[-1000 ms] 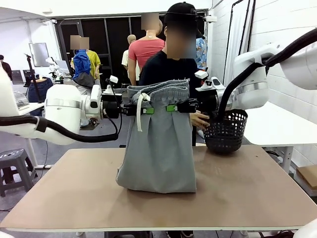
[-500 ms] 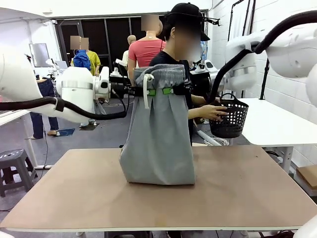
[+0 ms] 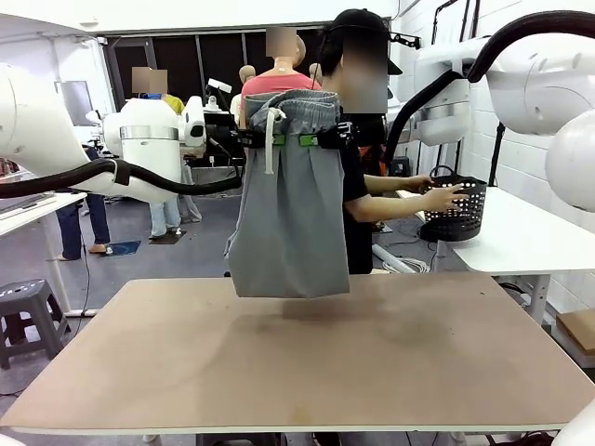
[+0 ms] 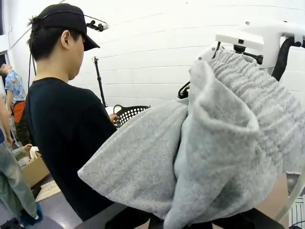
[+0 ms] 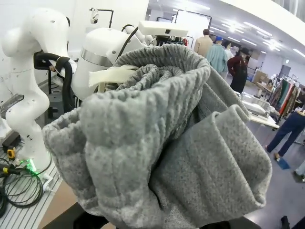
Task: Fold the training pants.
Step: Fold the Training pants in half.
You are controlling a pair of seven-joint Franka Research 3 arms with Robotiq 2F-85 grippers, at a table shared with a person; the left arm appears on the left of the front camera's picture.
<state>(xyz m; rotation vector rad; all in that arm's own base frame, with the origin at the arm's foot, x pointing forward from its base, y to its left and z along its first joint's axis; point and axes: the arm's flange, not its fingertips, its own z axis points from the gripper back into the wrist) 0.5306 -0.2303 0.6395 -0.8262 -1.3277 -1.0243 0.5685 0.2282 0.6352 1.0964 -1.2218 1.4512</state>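
The training pants (image 3: pixel 290 209) hang in the air above the counter (image 3: pixel 307 358), folded to a short grey panel whose lower edge is clear of the wood, with the gathered waistband (image 3: pixel 293 107) on top and the white drawstring (image 3: pixel 271 139) dangling down the front. The left gripper (image 3: pixel 275 140) has its jaws clamped on the fabric just below the waistband on one side; the right gripper (image 3: pixel 307 140) is clamped on it close beside, green pads showing against the grey. In both wrist views the bunched cloth bulges over the jaws. Behind the pants stands a person (image 3: pixel 358 158) in a black shirt and cap, one hand (image 3: pixel 444 198) on a black mesh basket (image 3: pixel 457 206) that rests on a white side table (image 3: pixel 521 243).
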